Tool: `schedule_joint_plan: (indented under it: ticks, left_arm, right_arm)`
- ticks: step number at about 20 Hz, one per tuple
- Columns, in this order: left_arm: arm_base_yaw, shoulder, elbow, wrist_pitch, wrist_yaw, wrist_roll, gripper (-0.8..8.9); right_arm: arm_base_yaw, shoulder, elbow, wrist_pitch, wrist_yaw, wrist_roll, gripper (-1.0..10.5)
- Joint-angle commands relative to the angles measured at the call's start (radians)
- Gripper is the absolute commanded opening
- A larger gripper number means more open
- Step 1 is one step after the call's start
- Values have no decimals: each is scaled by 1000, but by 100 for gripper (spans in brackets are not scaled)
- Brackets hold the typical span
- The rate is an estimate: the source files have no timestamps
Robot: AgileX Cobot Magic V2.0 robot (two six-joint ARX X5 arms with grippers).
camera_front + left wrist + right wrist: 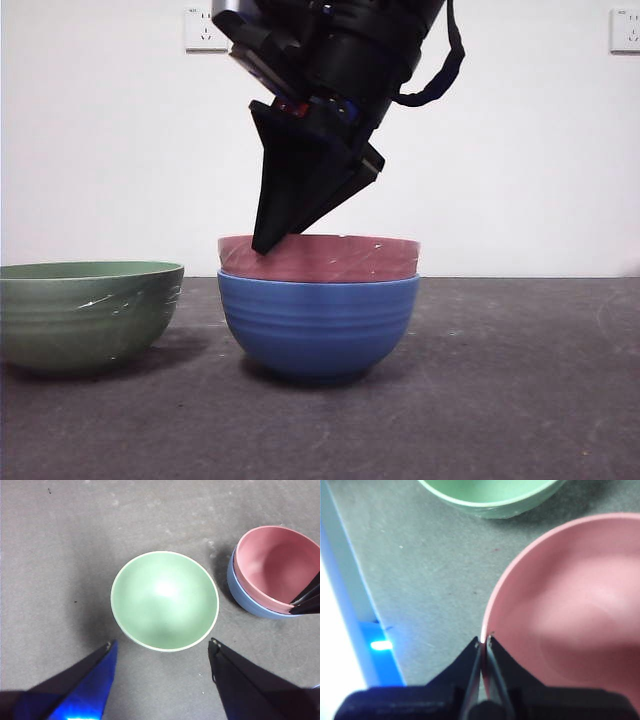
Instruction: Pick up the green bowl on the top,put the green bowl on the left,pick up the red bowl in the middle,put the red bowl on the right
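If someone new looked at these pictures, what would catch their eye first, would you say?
First, the big dark right hand coming down from above, its jaws pinched shut on the rim of the red bowl, which sits nested in the blue bowl at mid-table. Next, the green bowl standing alone on the table beside the stack, with the open left hand above it.

You see the green bowl (90,310) cut by the front view's left edge, and only its near part in the right wrist view. The red bowl (320,258) hides its lower body inside the blue bowl (318,325). The right hand (484,641) covers the red rim it pinches.
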Motion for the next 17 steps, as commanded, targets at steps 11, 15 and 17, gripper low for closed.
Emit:
schedule_joint_plan:
  ticks: [11, 15, 17]
  left_arm:
    - [3, -3, -2, 3, 3, 13, 311]
    - [3, -3, -2, 8, 3, 13, 311]
    - [3, -3, -2, 9, 3, 12, 311]
  right_arm:
    - [31, -151, -3, 39, 125, -27, -13]
    - [21, -282, -3, 32, 292, -29, -13]
    - [-6, -370, -3, -12, 404, -25, -13]
